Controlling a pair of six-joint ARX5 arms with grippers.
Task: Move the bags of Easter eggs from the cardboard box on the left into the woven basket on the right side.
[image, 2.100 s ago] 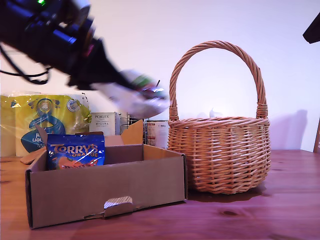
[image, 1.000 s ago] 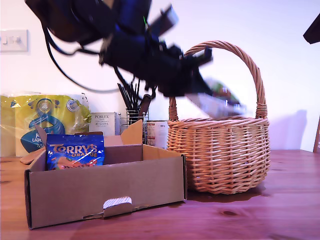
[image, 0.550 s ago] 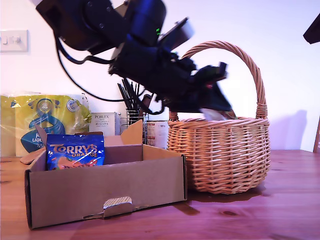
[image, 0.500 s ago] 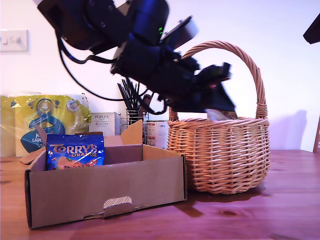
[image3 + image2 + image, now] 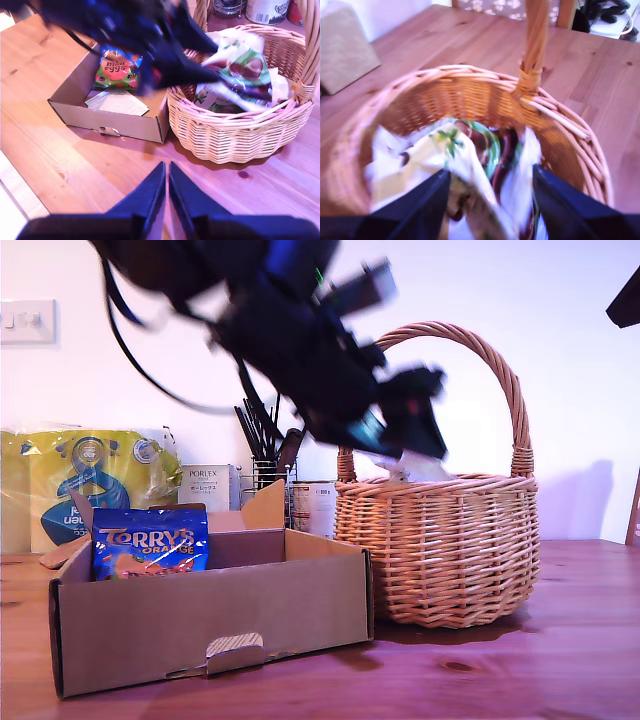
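The woven basket (image 5: 440, 545) sits at three o'clock from the cardboard box (image 5: 210, 615) in the exterior view, white-and-green bags (image 5: 465, 165) heaped inside it. My first gripper (image 5: 492, 200), jaws spread and gripping nothing, hangs over that heap. The blue Terry's bag (image 5: 150, 540) stands upright in the box, at about eight o'clock from it, closest to that arm. My second gripper (image 5: 167, 192), pinched closed and empty, waits well apart.

Black arm (image 5: 300, 340) with looping black cables, tapered dark end effector (image 5: 490, 210) fingers.
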